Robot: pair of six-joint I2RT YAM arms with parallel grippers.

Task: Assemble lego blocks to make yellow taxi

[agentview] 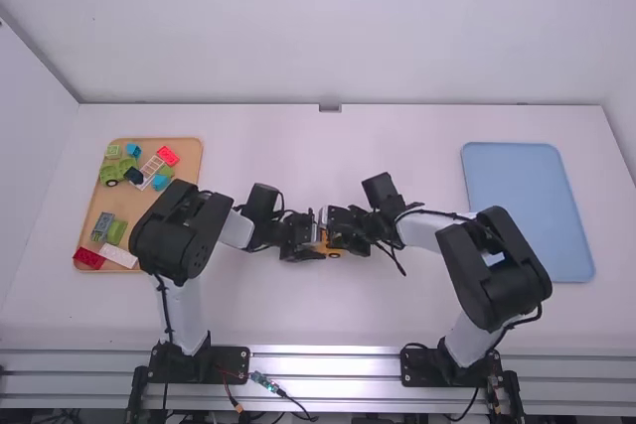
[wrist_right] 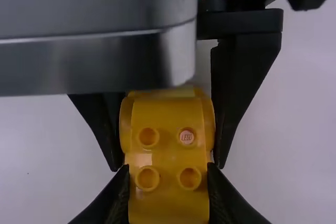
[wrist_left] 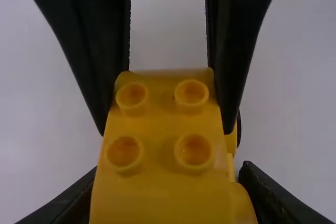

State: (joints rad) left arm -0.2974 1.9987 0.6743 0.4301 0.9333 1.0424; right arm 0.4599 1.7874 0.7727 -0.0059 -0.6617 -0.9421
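Note:
In the high view, my left gripper [agentview: 304,236] and my right gripper [agentview: 344,232] meet just left of the table's middle, with the yellow block piece [agentview: 322,245] between them. In the left wrist view, my left gripper [wrist_left: 170,170] is shut on the yellow piece [wrist_left: 160,132], whose several studs face the camera; the right arm's black fingers clasp its far end. In the right wrist view, my right gripper [wrist_right: 168,170] is shut on the yellow piece [wrist_right: 168,153], and the left arm's fingers flank it. Parts of the piece are hidden by both grippers.
A wooden tray [agentview: 139,204] holding green, blue, red and white blocks stands at the left, partly behind the left arm. A blue tray [agentview: 527,201] lies at the right, beside the right arm.

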